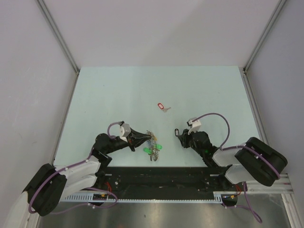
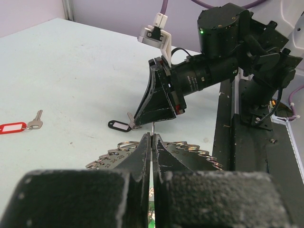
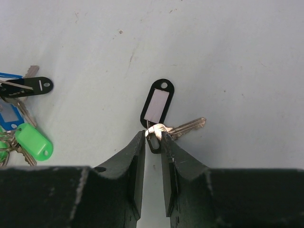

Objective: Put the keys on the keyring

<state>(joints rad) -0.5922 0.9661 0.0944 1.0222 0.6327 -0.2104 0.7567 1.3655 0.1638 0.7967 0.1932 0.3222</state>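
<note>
From above, your left gripper (image 1: 148,139) sits at the keyring (image 1: 153,144), which carries a bunch of green-tagged keys (image 1: 147,150). Your right gripper (image 1: 177,134) is near that bunch on its right, and the red-tagged key (image 1: 162,106) lies beyond the bunch, well apart. In your left wrist view the jaws are pressed together on a thin wire of the ring. In your right wrist view the jaws stand narrow, astride the near end of the black-tagged key (image 3: 159,102), right of the bunch

No legible text — black key tag (image 3: 157,103) label window blank.
</note>
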